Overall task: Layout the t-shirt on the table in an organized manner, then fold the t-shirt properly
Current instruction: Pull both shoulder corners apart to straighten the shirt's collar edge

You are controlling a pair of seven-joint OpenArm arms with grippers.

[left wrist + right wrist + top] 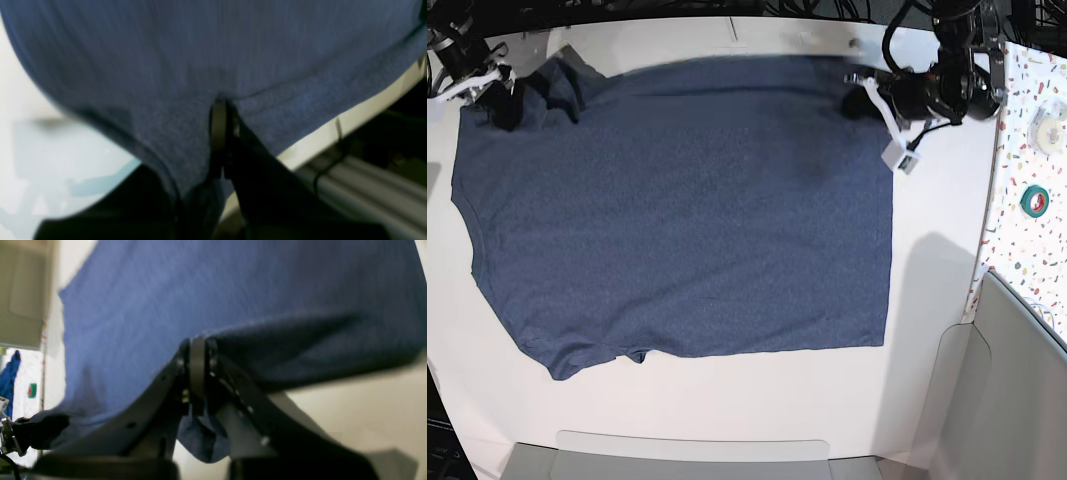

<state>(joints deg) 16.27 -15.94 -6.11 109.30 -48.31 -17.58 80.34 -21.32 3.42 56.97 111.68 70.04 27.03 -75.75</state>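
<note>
The dark navy t-shirt (677, 210) lies spread over the white table (927, 300), plain side up, with one short sleeve near the front left. My left gripper (859, 100) is at the shirt's far right corner, shut on the fabric edge. In the left wrist view the left gripper (221, 108) pinches the hem of the t-shirt (200, 50). My right gripper (505, 105) is at the far left corner, shut on the cloth. Up close, the right gripper (196, 346) clamps a fold of the t-shirt (186, 290), and a bit of cloth hangs below the fingers.
A speckled strip along the right edge carries a green tape roll (1034, 200) and a white roll (1049, 130). A grey bin (1012, 390) stands at the front right and a grey tray (697, 455) along the front edge. A white bracket is fixed to the left arm.
</note>
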